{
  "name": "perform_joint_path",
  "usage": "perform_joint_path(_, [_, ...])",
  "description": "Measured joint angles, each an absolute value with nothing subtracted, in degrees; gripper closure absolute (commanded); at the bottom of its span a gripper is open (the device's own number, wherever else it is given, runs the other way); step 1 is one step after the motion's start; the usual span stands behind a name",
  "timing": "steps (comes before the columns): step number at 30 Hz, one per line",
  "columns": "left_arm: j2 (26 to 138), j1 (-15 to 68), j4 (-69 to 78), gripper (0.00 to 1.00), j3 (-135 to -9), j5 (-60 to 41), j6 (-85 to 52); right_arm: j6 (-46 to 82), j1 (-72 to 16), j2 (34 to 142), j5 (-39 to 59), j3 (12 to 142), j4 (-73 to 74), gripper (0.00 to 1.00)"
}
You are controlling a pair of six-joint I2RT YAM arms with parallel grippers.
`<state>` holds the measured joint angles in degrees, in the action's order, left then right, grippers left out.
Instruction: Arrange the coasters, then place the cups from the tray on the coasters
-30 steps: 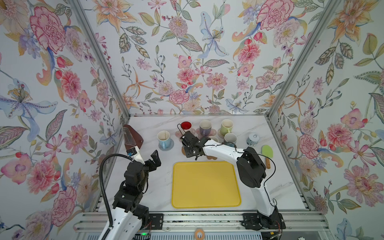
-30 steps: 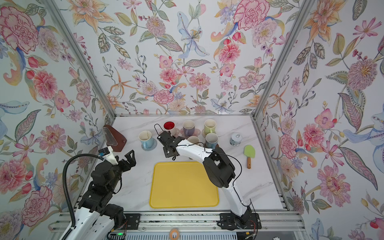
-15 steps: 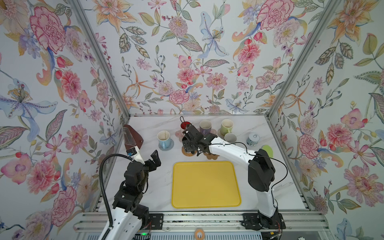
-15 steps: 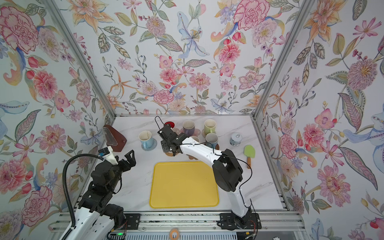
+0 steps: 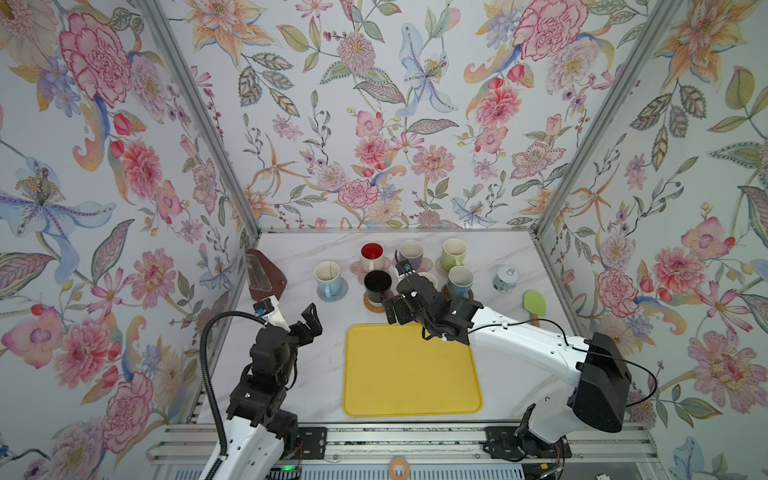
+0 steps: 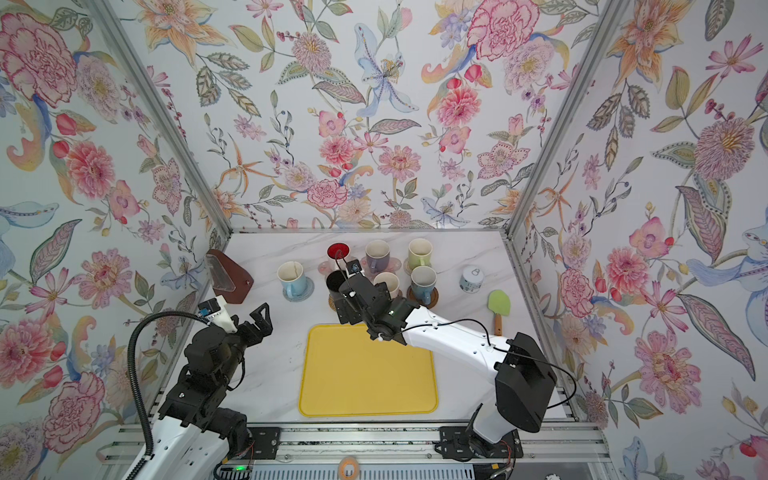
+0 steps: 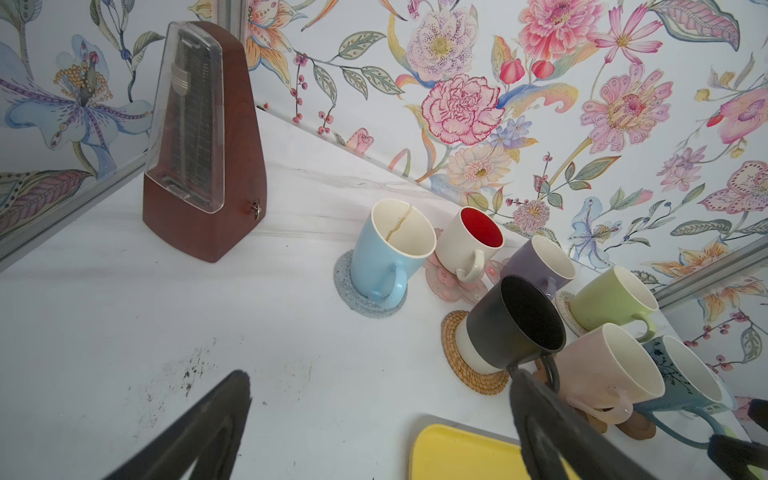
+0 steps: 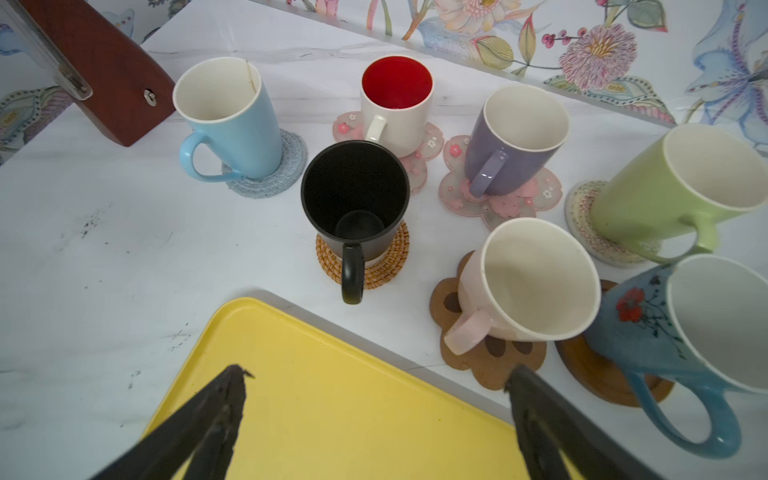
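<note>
1. the right gripper (image 8: 376, 376) hangs over the far edge of the yellow tray (image 8: 332, 399), its fingers spread wide and holding nothing; the black mug (image 8: 355, 195) stands just beyond them, touching neither finger.
2. the black mug sits upright on the tan rattan coaster (image 8: 386, 266), its handle turned toward the tray.
3. six more mugs stand on mats around it: the light blue mug (image 8: 232, 124) on the grey woven coaster (image 8: 286, 166), the white mug with red inside (image 8: 397, 108) on a pink flower coaster (image 8: 430, 143), the lilac mug (image 8: 515, 141) on the second pink flower coaster (image 8: 511, 203), the light green mug (image 8: 673, 191) on the pale woven coaster (image 8: 582, 216), the pink mug (image 8: 532, 282) on the brown paw coaster (image 8: 494, 357), and the blue mug (image 8: 685, 332) on the dark wooden coaster (image 8: 598, 374).
4. the tray lies flat on the white marble table (image 8: 124, 249), nearer the robot than the mugs.
5. the left gripper (image 7: 380, 376) hovers at the table's left side, well apart from the mugs, its fingers wide open and empty; a wooden metronome (image 7: 199, 145) stands by the left wall.
</note>
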<state>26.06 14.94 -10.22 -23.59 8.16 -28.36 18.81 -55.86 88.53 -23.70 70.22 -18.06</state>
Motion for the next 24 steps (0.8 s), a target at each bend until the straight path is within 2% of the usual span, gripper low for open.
perform_joint_path(4, [25.6, 14.9, -6.4, 0.01, -21.5, 10.2, -28.3, 16.7, -55.2, 81.8, -28.1, 63.9, -15.9, 0.01])
perform_joint_path(7, [25.6, 14.9, -1.7, 0.01, -17.8, 14.5, -27.3, 14.9, -51.3, 70.8, -31.8, 55.2, -14.0, 0.01])
perform_joint_path(11, [25.1, 14.9, 6.1, 0.01, -11.2, 21.2, -23.4, 12.5, -39.2, 52.8, -36.2, 41.0, -10.2, 0.01])
perform_joint_path(15, [26.2, 14.9, 13.6, 0.01, -6.6, 27.1, -19.9, 10.2, -27.3, 42.4, -38.0, 29.2, -4.0, 0.01])
perform_joint_path(19, [29.7, 14.9, 21.5, 0.01, -4.0, 32.5, -16.0, 6.3, -19.1, 43.4, -35.0, 18.4, 10.2, 0.01])
perform_joint_path(24, [33.8, 14.9, 28.1, 0.01, -3.6, 36.2, -11.7, 3.4, -14.1, 58.5, -30.4, 15.9, 25.8, 0.01])
